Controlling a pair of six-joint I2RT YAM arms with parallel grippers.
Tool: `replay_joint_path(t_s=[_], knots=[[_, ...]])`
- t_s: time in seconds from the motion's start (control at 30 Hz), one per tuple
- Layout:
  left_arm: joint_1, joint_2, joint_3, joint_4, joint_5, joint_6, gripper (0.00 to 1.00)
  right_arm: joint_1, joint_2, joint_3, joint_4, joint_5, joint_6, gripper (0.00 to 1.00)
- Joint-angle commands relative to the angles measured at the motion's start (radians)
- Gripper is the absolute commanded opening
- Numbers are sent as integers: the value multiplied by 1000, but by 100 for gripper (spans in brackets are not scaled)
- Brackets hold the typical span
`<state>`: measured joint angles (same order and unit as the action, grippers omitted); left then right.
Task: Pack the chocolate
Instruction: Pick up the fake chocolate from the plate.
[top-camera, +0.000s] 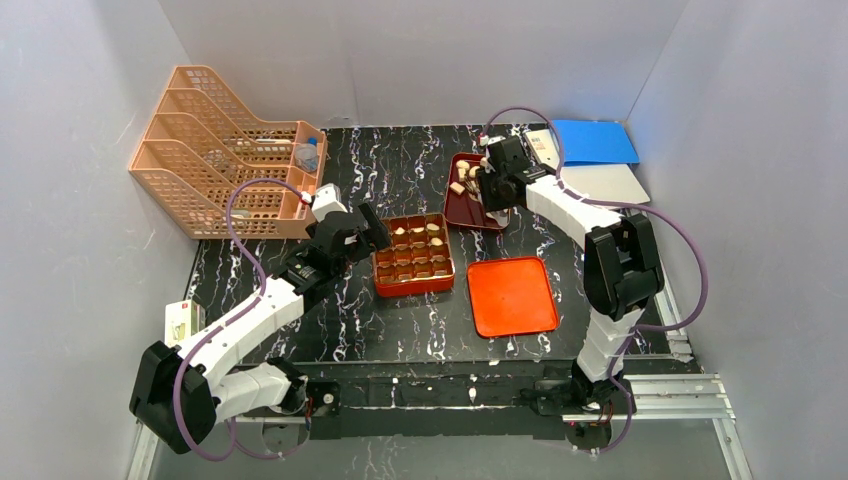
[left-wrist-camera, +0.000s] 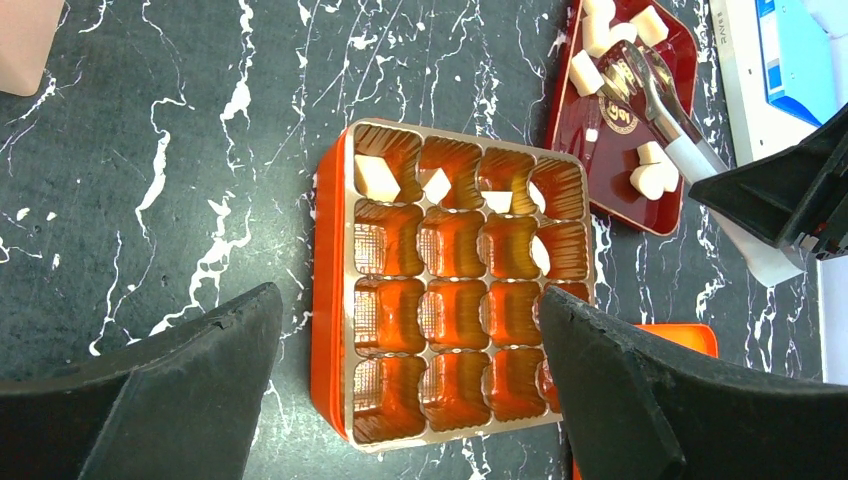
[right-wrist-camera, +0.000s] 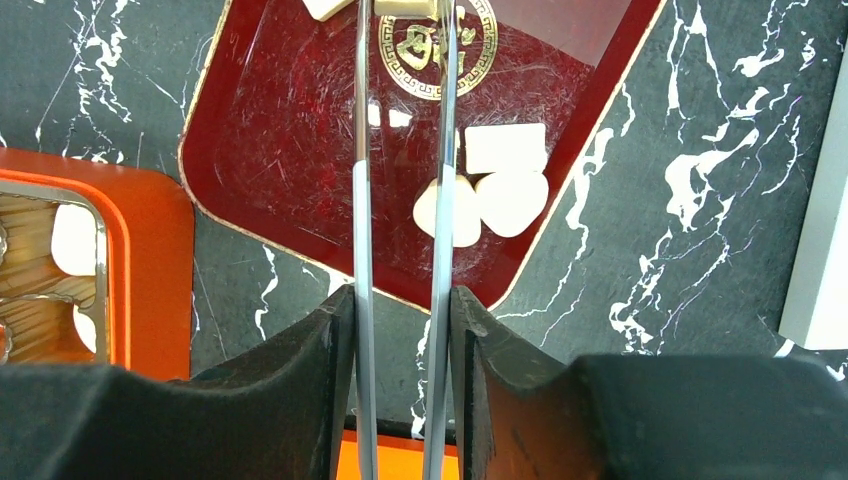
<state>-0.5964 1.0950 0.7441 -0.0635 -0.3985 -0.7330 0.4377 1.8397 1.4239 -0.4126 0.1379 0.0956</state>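
Note:
Cream chocolate pieces (right-wrist-camera: 505, 150) lie in the dark red tray (right-wrist-camera: 280, 150); a few more (left-wrist-camera: 372, 178) sit in the far compartments of the orange-red box (left-wrist-camera: 330, 300). My right gripper (right-wrist-camera: 400, 295) is shut on a pair of metal tongs (right-wrist-camera: 360, 150) that reach over the dark red tray. One cream piece (right-wrist-camera: 405, 6) sits between the tongs' tips at the view's top edge. My left gripper (left-wrist-camera: 408, 300) hangs wide open above the near end of the box, holding nothing. In the top view the left gripper (top-camera: 372, 232) is at the box's left side and the right gripper (top-camera: 492, 190) is over the tray.
A flat orange lid (top-camera: 512, 296) lies right of the box. A pink mesh file organizer (top-camera: 225, 150) stands at the back left. A blue folder (top-camera: 592, 141) and a grey sheet (top-camera: 605, 182) lie at the back right. White walls enclose the table.

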Motion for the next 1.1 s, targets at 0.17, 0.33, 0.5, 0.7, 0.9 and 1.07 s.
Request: replay_joint_path(t_s=[0.17, 0.33, 0.5, 0.7, 0.9, 1.07], knots=[[9, -12, -12, -4, -5, 8, 98, -4, -21, 15, 33, 29, 6, 11], [9, -17, -8, -9, -2, 3, 98, -5, -48, 10, 29, 31, 8, 1], [9, -27, 3, -21, -4, 3, 98, -4, -83, 16, 20, 18, 14, 1], [9, -33, 10, -31, -3, 2, 98, -5, -125, 18, 6, 6, 17, 1], [9, -34, 17, -38, -5, 3, 97, 1, -172, -5, -6, -3, 19, 1], [9, -30, 28, -45, -7, 3, 97, 42, -232, -45, -18, -2, 25, 1]])
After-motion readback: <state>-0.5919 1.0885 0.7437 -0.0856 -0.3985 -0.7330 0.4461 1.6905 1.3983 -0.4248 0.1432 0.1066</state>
